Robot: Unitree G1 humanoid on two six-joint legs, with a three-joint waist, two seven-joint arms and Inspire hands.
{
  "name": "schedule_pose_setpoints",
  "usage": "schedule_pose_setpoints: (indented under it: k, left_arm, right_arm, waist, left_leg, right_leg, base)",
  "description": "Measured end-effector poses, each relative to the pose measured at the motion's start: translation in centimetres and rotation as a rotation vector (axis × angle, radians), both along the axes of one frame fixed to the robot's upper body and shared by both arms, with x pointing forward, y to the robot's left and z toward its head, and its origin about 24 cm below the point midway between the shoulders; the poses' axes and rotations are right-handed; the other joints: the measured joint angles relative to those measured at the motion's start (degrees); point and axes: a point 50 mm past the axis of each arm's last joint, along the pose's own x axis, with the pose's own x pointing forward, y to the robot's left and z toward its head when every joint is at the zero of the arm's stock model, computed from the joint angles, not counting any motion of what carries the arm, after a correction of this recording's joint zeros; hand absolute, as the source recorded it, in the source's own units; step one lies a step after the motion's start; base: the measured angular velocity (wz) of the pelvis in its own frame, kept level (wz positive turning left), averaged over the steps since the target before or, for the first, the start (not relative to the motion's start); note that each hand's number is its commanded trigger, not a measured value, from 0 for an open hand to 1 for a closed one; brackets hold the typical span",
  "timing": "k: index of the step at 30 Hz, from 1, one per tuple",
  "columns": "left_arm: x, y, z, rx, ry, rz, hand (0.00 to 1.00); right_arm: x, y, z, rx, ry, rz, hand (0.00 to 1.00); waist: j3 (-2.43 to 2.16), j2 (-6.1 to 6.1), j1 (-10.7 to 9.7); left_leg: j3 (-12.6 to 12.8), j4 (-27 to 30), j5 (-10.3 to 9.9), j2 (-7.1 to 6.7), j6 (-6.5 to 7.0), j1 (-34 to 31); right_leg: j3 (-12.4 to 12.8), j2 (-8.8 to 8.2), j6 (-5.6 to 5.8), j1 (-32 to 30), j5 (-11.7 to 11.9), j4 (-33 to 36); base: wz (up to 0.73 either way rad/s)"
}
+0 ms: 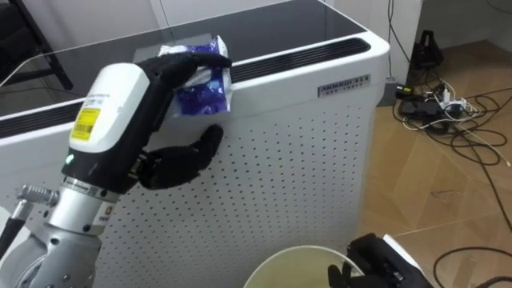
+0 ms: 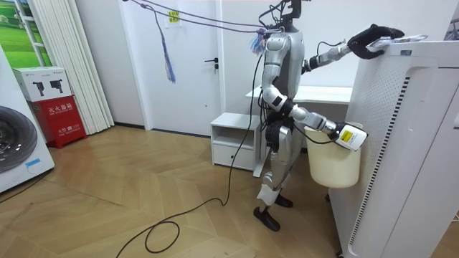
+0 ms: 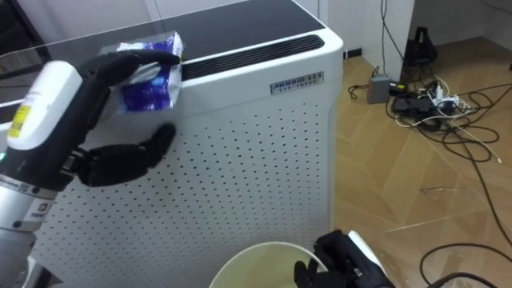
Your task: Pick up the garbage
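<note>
The garbage, a crumpled blue-and-white wrapper (image 1: 205,94), sits in the upper left of the frame on the top front edge of a white perforated cabinet (image 1: 304,152). The left hand (image 1: 164,76) is the nearer one, directly on it: its dark fingers hook over the wrapper from above while the thumb hangs spread below against the perforated panel. The wrapper looks thin, glossy and yielding. At the lower edge, the right hand (image 1: 376,258) grips the rim of a cream plastic bucket (image 1: 292,254)
</note>
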Motion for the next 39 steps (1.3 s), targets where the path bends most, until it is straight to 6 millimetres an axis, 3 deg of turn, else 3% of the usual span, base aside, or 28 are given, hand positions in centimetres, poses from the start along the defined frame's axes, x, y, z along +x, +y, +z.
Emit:
schedule_pose_setpoints:
  k: [12, 20, 26, 32, 39]
  left_arm:
    - [0.0, 0.3, 1.5, -0.008, -0.064, 0.019, 1.00]
    - [0.1, 0.4, 1.8, -0.025, -0.071, 0.014, 1.00]
    - [0.2, 1.0, 1.7, -0.177, -0.029, -0.050, 1.00]
    - [0.1, 1.6, 2.0, -0.428, 0.058, -0.201, 1.00]
    - [-0.1, 1.8, 1.8, -0.604, 0.131, -0.356, 1.00]
  right_arm:
    - [-0.1, -0.2, -0.2, -0.005, 0.030, -0.005, 1.00]
    - [-0.1, -0.2, -0.2, -0.006, 0.033, -0.010, 1.00]
    - [-0.1, -0.1, -0.3, -0.006, 0.030, -0.016, 1.00]
    - [0.0, -0.3, -0.2, -0.013, 0.024, -0.024, 1.00]
    - [0.2, -0.3, -0.2, -0.011, 0.045, -0.036, 1.00]
  waist:
    - [0.20, -0.39, -0.34]
    - [0.01, -0.70, -0.34]
    - [-0.24, -1.11, -0.26]
    - [-0.17, -1.59, 0.12]
    - [-0.13, -2.05, 0.17]
  left_leg:
    - [0.00, -0.37, 0.00, -0.05, 0.00, 0.14]
    - [-0.01, -0.53, 0.00, -0.06, 0.00, 0.22]
    - [0.14, -0.85, 0.00, -0.08, 0.00, 0.51]
    - [0.42, -0.94, 0.00, -0.11, 0.00, 0.42]
    - [0.36, -0.97, 0.00, -0.16, 0.01, 0.50]
  right_leg:
    - [0.05, 0.02, -0.03, -0.02, -0.12, -0.01]
    - [0.16, 0.03, -0.01, -0.05, -0.13, 0.16]
    - [0.62, 0.08, 0.00, 0.08, -0.12, 0.06]
    - [0.70, 0.03, 0.06, -0.04, -0.13, -0.11]
    - [0.64, -0.18, 0.23, 0.10, -0.24, -0.11]
  base:
    - [0.00]
    - [0.00]
    - [-0.02]
    - [-0.02]
    - [0.00]
